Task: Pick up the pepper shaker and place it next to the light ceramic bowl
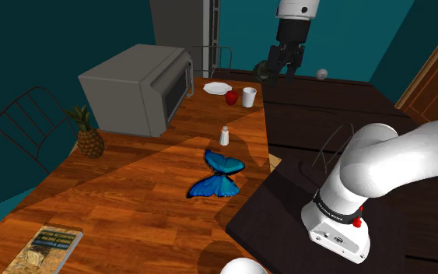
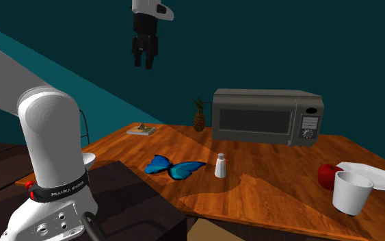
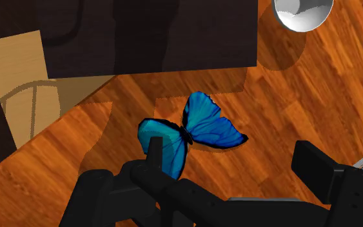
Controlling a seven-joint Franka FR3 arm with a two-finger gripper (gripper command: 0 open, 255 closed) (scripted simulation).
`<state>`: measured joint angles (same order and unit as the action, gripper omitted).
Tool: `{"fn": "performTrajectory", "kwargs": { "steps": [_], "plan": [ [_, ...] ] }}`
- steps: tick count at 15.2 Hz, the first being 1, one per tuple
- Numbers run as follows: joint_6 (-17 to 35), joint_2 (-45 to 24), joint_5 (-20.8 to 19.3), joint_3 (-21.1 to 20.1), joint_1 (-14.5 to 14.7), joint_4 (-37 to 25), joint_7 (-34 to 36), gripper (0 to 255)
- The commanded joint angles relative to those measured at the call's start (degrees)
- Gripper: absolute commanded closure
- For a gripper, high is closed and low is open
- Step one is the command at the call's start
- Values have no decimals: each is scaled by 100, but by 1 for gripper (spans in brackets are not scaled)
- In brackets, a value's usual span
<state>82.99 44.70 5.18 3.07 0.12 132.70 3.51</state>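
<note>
The pepper shaker [image 1: 225,135] [image 2: 220,166] is a small white bottle standing upright on the wooden table [image 1: 131,187], just beyond a blue butterfly [image 1: 219,176] [image 2: 174,167] [image 3: 193,132]. The light bowl [image 3: 302,13] [image 1: 244,266] sits at the table's near corner beside the dark stand; in the second exterior view the bowl [image 2: 88,159] peeks out behind the arm. My gripper [image 1: 283,64] [image 2: 145,58] [image 3: 238,167] hangs high above the table, open and empty, well away from the shaker. In the wrist view the butterfly lies below the fingers.
A grey microwave [image 1: 139,87] [image 2: 266,116] stands at the back. A pineapple [image 1: 87,134] and a book [image 1: 46,247] lie on the shoulder view's left. A white plate [image 1: 217,88], red apple [image 1: 231,96] and white cup [image 1: 249,96] cluster at the far end.
</note>
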Motion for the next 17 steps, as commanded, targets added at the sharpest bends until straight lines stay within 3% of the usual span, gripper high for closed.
{"fn": "performTrajectory", "kwargs": {
  "steps": [1,9,17],
  "plan": [
    [0,0,0,0,0,0,0,0],
    [1614,-985,-62,73,-175,536,101,0],
    [3135,-2376,-54,198,-315,574,184,0]
  ]
}}
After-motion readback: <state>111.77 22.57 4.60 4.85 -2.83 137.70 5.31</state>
